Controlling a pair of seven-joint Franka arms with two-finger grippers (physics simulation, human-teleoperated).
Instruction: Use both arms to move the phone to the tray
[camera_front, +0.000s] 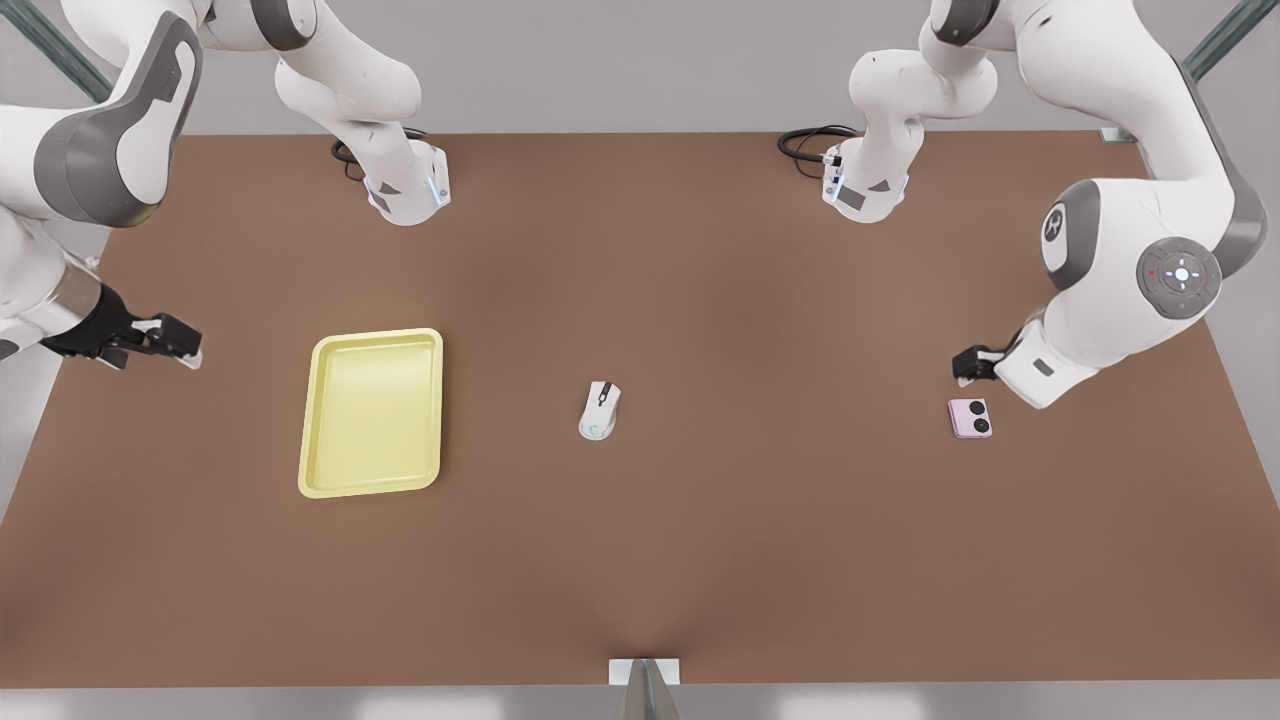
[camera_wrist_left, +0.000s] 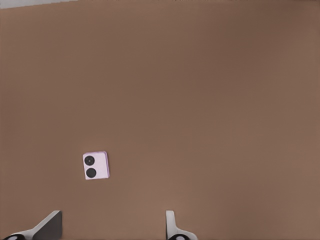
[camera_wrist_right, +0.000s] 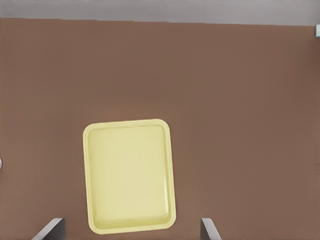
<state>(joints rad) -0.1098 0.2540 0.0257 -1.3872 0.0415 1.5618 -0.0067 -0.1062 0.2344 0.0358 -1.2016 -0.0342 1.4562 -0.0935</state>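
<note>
On the table (camera_front: 700, 560) lie one phone (camera_front: 970, 418), one tray (camera_front: 371, 412), one mouse (camera_front: 599, 410); left hand (camera_front: 966, 366) and right hand (camera_front: 182, 343) both spread, empty.

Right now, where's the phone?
The phone lies flat on the table's right side in the front view, just below the left gripper, far right of the mouse.

A brown table (camera_front: 700, 560) is carrying everything. A white computer mouse (camera_front: 599, 410) is lying near its middle. The pale yellow tray (camera_front: 371, 412) is sitting well apart from the mouse toward the front view's left, and the pink phone (camera_front: 970, 417) is lying flat, well apart from the mouse toward the front view's right, black circles facing up.
</note>
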